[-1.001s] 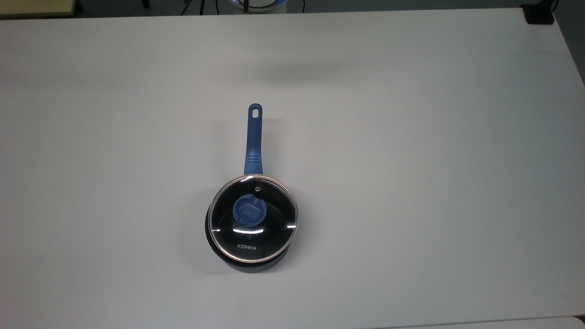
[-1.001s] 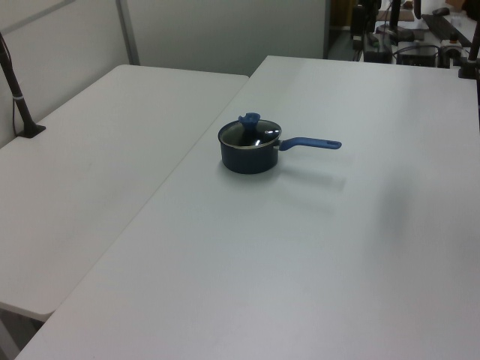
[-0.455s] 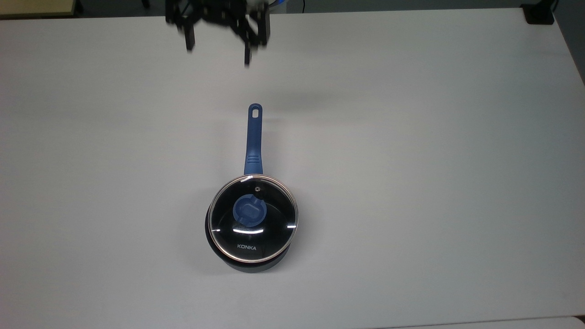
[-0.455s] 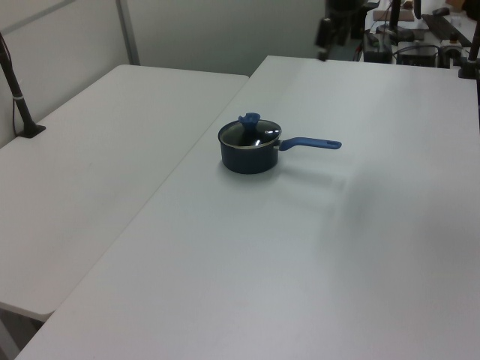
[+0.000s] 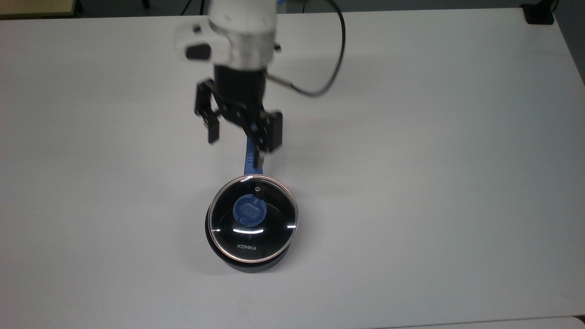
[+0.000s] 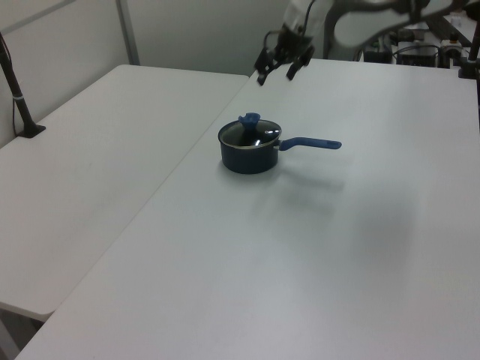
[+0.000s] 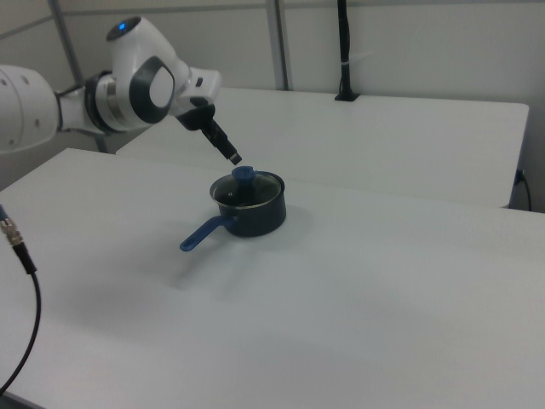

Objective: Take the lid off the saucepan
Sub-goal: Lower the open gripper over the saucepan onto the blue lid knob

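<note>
The black saucepan [image 5: 227,259] stands on the white table [image 5: 434,160] with its blue handle [image 5: 249,160] pointing to the top view's top. The glass lid [image 5: 269,228] sits flat on it, blue knob [image 5: 249,210] in the centre. My gripper [image 5: 235,146] hangs open above the handle, short of the lid, touching nothing. In the left view the gripper [image 6: 275,75] is high above and behind the saucepan [image 6: 247,159] and lid [image 6: 259,135]. In the right view the gripper [image 7: 232,156] hovers just left of and above the knob [image 7: 243,174].
A black cable [image 5: 336,59] loops off the arm to the top view's right. A second white table [image 6: 90,172] adjoins at the left view's left, with a black post [image 6: 19,97] clamped on it. The same post [image 7: 343,51] stands at the back in the right view.
The arm has come in from the top view's top edge and moved down toward the saucepan, now over its handle. Saucepan and lid have not moved.
</note>
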### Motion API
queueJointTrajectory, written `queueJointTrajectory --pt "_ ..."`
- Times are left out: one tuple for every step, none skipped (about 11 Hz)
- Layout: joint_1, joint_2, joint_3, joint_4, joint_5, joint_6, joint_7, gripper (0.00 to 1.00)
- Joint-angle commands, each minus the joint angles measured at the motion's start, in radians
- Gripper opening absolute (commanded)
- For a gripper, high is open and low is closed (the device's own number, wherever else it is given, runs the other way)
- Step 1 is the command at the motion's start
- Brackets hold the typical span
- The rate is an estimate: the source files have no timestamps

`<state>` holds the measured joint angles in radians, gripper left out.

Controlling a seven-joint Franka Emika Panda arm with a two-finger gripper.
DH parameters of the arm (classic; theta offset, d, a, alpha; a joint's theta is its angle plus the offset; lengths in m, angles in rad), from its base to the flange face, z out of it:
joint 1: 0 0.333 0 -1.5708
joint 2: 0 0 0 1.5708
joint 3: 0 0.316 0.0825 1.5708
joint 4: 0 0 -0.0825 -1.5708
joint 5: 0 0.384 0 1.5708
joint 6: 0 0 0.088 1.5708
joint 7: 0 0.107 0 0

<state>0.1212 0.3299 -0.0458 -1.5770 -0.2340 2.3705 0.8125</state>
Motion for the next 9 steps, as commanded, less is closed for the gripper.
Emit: queueJointTrajectory --pt "0.021 0.138 -0.002 0.087 -0.164 0.116 0.291 1.00" --pt "0.032 0.164 -0.002 0.097 -0.178 0.154 0.339 1.00" --pt "0.035 0.194 -0.002 0.122 -0.189 0.161 0.364 1.00" --pt "0.037 0.222 -0.002 0.147 -0.201 0.161 0.372 1.00" --pt "0.037 0.242 -0.002 0.158 -0.206 0.161 0.370 1.00" --pt "0.038 0.250 -0.002 0.158 -0.241 0.161 0.370 1.00" --pt "0.038 0.251 0.000 0.155 -0.260 0.161 0.372 1.00" --pt "0.038 0.255 -0.002 0.155 -0.274 0.159 0.370 1.00" --pt "0.037 0.255 -0.002 0.153 -0.280 0.159 0.370 1.00"
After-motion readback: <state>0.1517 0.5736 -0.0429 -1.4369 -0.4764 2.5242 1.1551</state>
